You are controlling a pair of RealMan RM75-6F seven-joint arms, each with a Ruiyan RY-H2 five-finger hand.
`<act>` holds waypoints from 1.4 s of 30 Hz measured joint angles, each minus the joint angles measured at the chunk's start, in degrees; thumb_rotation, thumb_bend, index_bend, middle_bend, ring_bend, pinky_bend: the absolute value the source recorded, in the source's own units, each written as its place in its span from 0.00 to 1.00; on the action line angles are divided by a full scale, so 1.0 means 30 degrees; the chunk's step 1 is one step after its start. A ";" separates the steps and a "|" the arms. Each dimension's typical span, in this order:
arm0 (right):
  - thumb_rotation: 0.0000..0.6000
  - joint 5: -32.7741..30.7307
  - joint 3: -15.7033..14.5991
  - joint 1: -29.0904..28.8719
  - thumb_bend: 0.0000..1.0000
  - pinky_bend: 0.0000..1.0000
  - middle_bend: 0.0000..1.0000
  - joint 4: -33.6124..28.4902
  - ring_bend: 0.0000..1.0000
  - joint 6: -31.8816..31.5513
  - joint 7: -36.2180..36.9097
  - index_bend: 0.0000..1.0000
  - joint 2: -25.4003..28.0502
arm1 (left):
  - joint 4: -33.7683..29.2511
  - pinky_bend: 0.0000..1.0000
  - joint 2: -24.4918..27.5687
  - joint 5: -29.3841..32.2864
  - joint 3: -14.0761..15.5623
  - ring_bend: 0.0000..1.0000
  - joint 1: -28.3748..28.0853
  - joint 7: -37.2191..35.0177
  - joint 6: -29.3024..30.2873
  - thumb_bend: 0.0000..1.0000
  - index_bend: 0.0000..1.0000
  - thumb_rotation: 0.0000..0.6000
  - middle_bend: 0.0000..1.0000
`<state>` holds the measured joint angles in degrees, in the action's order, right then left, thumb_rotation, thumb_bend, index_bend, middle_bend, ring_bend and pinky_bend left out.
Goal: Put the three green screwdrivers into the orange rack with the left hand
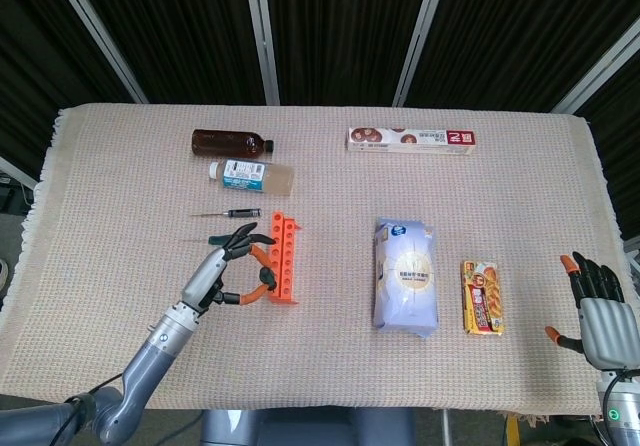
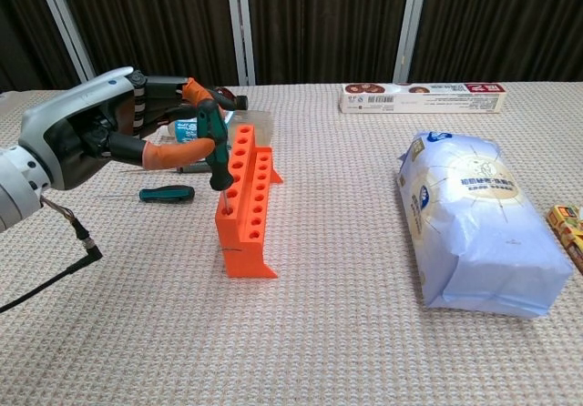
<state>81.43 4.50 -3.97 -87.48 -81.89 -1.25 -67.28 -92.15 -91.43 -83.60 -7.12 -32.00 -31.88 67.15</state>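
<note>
Screwdriver (image 2: 215, 147), green handle, upright in orange rack (image 2: 244, 208), shaft down in a hole near rack's front end, handle above rack top. Pinched by left hand (image 2: 123, 133): orange-tipped thumb and fingers (image 2: 193, 92) closed round handle, other fingers curled beside. Same left hand (image 1: 232, 262) seen from head view at rack's left side, hiding most of that screwdriver.

Second green screwdriver (image 2: 166, 193) flat on cloth just left of rack, apart from it, handle pointing toward rack; in head view only its end (image 1: 215, 238) visible past hand. Third, thinner precision screwdriver (image 1: 230, 213) flat on cloth behind that one, dark handle, thin shaft pointing left; mostly hidden behind left hand in chest view.

Rack standing lengthwise, two rows of holes, on beige woven tablecloth (image 1: 120, 166).

Clear bottle with blue-white label (image 1: 251, 174) lying behind screwdrivers; brown bottle (image 1: 231, 144) lying just behind that. Long snack box (image 1: 410, 139) at far middle. Pale blue-white bag (image 1: 404, 275) right of rack, well apart. Small orange-red snack packet (image 1: 481, 297) right of bag.

Right hand (image 1: 595, 306) at table's right edge, palm down, fingers spread, holding nothing; out of chest view.
</note>
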 measured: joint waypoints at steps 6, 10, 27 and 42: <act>1.00 -0.0082 0.0031 -0.0054 0.00 0.00 0.00 0.0014 0.00 0.0104 0.0007 0.00 -0.0019 | 0.0195 0.00 -0.0170 -0.0235 0.0209 0.00 0.0134 0.0189 0.0163 0.45 0.71 1.00 0.21; 1.00 -0.0098 0.0038 -0.0094 0.00 0.00 0.00 0.0032 0.00 0.0176 0.0018 0.00 -0.0041 | 0.0452 0.00 -0.0340 -0.0327 0.0358 0.00 0.0241 0.0203 0.0252 0.45 0.71 1.00 0.21; 1.00 -0.0178 0.0026 -0.0096 0.00 0.00 0.00 -0.0032 0.00 0.0195 -0.0096 0.00 -0.0055 | 0.1314 0.00 -0.0873 -0.0460 0.0565 0.00 0.0409 0.0318 0.0195 0.44 0.71 1.00 0.21; 1.00 -0.0289 0.0045 -0.0148 0.00 0.00 0.00 -0.0098 0.00 0.0293 -0.0220 0.00 -0.0070 | 0.1558 0.00 -0.0880 -0.0802 0.0783 0.00 0.0537 0.1086 0.0368 0.40 0.55 1.00 0.16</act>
<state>80.56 4.64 -4.42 -87.78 -81.01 -1.91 -67.49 -87.47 -94.07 -86.01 -4.77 -30.39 -28.62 68.25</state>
